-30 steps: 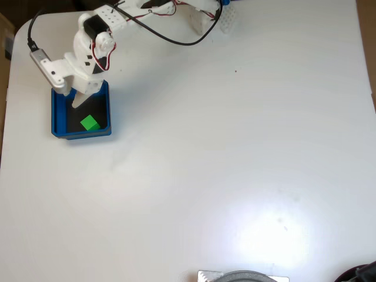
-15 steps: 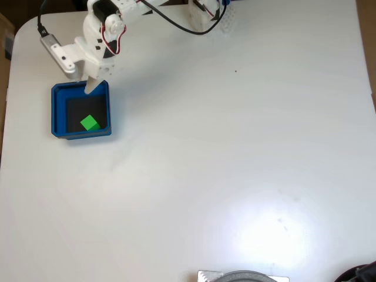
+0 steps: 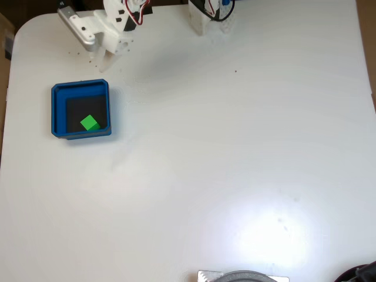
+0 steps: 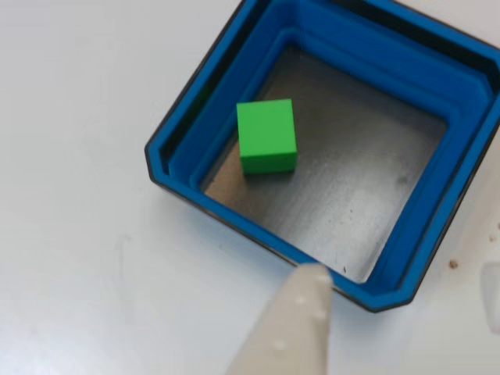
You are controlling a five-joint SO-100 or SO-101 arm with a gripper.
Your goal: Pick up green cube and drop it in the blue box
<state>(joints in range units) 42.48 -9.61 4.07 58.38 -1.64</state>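
One white worktop carries one blue box and one green cube. One white robot arm reaches in from the top edge of the fixed view. Its tool hangs above bare worktop just beyond the box's far wall, well apart from the cube and holding nothing; whether its fingers are spread or closed cannot be told. The cube rests on the box's dark floor, near one wall. In the other view, one pale fingertip overlaps the box's rim. The worktop is plain with glare patches.
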